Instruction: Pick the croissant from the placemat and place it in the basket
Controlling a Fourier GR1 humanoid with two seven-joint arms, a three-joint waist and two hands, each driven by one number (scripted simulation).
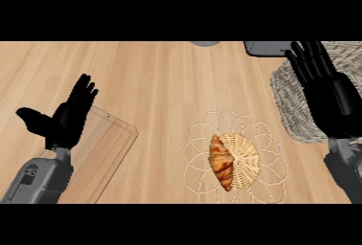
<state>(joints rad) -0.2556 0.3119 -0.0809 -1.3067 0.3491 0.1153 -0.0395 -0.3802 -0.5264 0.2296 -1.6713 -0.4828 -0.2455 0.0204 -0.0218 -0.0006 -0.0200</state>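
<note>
Croissant (pixel 220 162) lies on woven placemat (pixel 237 158), long axis running near-to-far. Right robot hand (pixel 326 91) spread, empty, over basket (pixel 311 103), nearer to croissant, which lies left and nearer from it. Left robot hand (pixel 67 117) open, resting, well apart.

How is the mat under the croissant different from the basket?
The placemat lies flat on the counter, while the basket stands up with woven walls. The placemat is pale tan with an open, lacy loop edge; the basket is grey and tightly woven. The croissant rests on the placemat; the right robot hand covers part of the basket. Both look woven.
</note>
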